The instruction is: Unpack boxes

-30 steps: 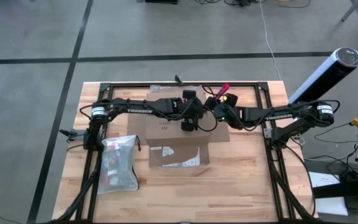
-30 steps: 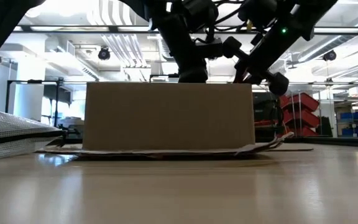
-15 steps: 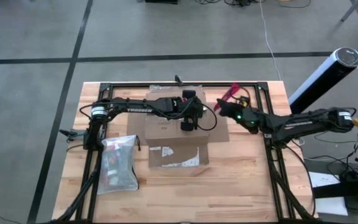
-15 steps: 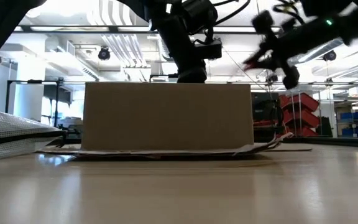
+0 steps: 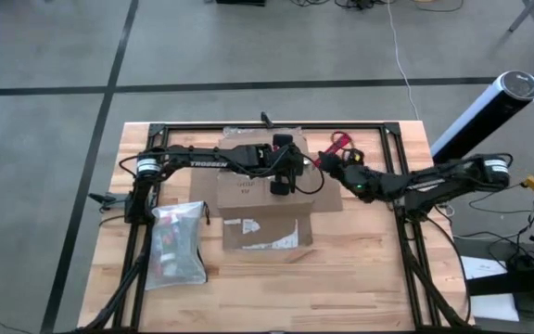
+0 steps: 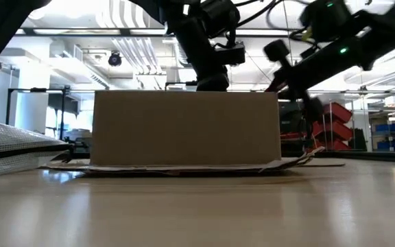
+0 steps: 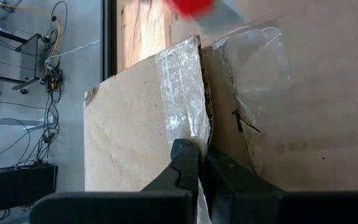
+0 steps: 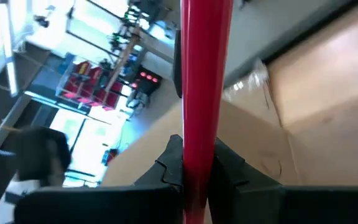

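while the cardboard box (image 5: 265, 206) sat near the middle of the wooden table (image 5: 360, 269), its flaps lying spread flat around it, both claws worked at its far side. the left claw (image 5: 279, 184) reached in from the left over the box's back edge, and in the left wrist view its two dark fingers (image 7: 185, 163) were pressed together, pinching the taped edge of a cardboard flap (image 7: 160, 99) between them. clear packing tape (image 7: 182, 87) ran along that flap's edge right up to the fingertips.

the right claw (image 5: 336, 153) hung just beyond the box's far right corner, above the table and apart from the cardboard. it was closed tight on a small red utility knife (image 8: 204, 81), whose straight red body ran out from between the fingers in the right wrist view. seen from above, the knife (image 5: 335, 144) pointed toward the box, its handle end toward the table's back rail. in the low view the right arm (image 6: 334, 48) slanted down from the upper right, with the claw level with the box's top edge, off to its right.

a translucent zip pouch (image 5: 178, 243) lay flat on the table to the left of the box, well apart from both claws.
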